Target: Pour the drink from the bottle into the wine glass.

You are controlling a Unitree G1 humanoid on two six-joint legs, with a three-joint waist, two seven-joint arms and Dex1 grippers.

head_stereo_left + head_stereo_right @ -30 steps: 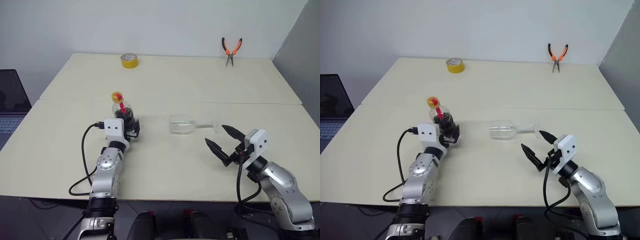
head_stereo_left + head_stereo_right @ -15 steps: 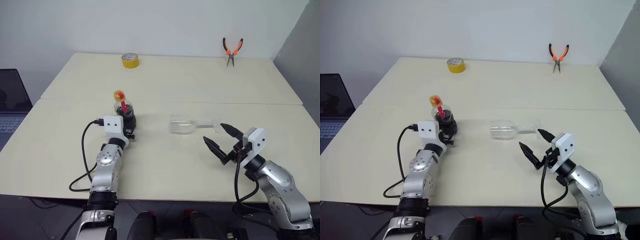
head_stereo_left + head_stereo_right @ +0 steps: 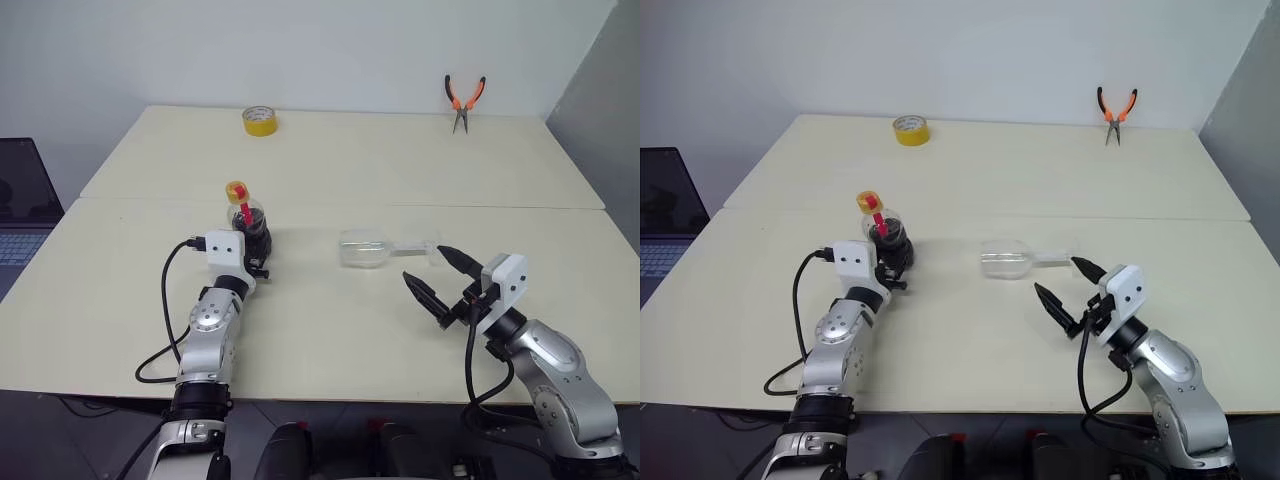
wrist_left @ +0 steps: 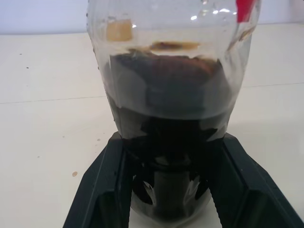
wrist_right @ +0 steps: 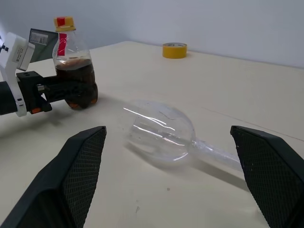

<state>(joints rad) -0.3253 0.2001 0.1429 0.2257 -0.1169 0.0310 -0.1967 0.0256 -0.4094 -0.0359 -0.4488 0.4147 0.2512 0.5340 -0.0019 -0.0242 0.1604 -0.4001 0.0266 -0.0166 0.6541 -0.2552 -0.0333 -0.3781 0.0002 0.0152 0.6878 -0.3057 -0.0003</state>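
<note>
**Cola bottle gripped, wine glass lying on its side**

- Left gripper (image 3: 258,252): fingers closed against the lower body of the bottle (image 3: 245,222), which stands upright on the bench (image 3: 330,330), left of centre. Yellow cap still screwed on. The drink (image 4: 168,123) fills roughly the lower half.
- Right gripper (image 3: 440,277): fingers spread wide, holding nothing, hovering just beside the foot end of the wine glass (image 3: 372,249).
- Wine glass: lying on its side near the middle of the bench, bowl towards the bottle, stem towards the right edge.

Risks, as judged:
- Pouring cannot begin while the glass lies flat and the cap is on; a tilt now yields nothing or a spill.
- The round glass may roll away if one finger nudges it first.
- The thin stem may slip or snap under a hard pinch.
- The squat plastic body may deform or slide in a low grip when lifted.

Surroundings:
- Yellow tape roll (image 3: 259,121) near the far edge, left side; orange-handled pliers (image 3: 462,101) at the far edge, right side.
- Laptop (image 3: 25,205) beyond the left edge.
- Nothing stands between bottle and glass.
</note>
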